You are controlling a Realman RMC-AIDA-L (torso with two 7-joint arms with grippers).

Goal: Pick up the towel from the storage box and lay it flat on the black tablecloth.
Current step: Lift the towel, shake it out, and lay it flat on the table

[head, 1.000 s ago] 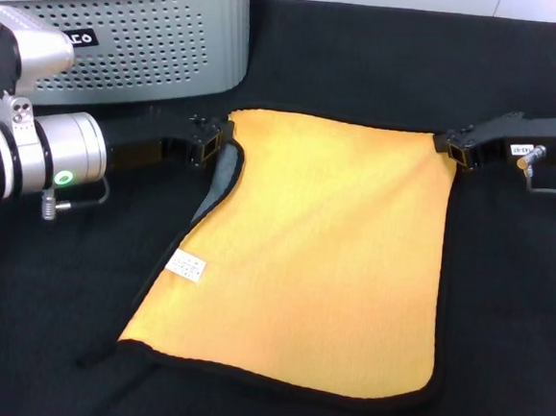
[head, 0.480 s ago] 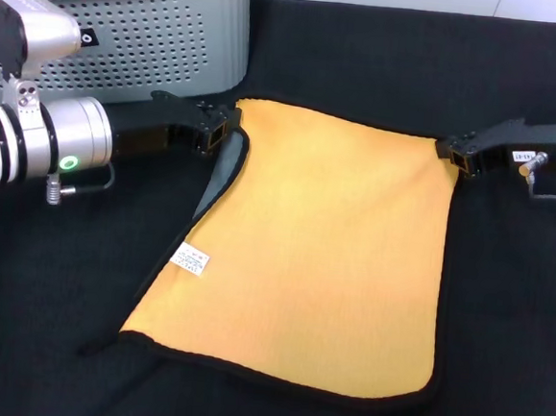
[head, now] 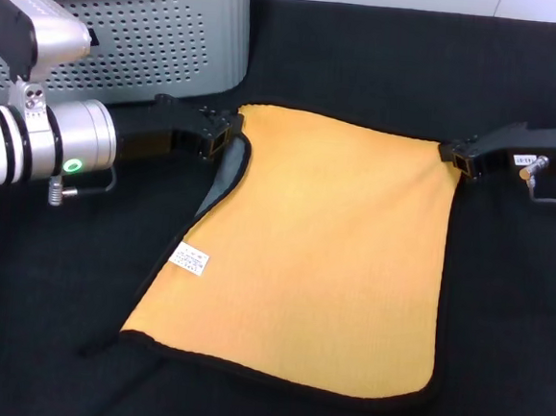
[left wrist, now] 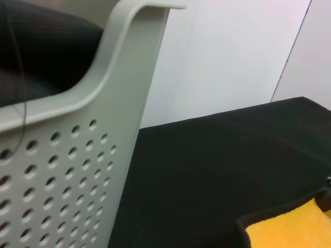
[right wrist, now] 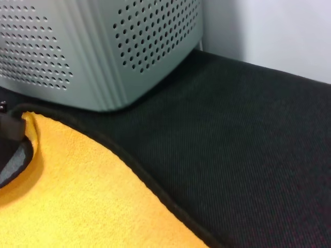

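The towel (head: 322, 260) lies yellow side up on the black tablecloth (head: 367, 61), right of the storage box (head: 166, 35). The left pincer (head: 221, 136) pinches its far left corner, and the right pincer (head: 460, 157) pinches its far right corner. The left edge folds over, showing grey. Both arms should pull apart gently, lower the corners, then let go.
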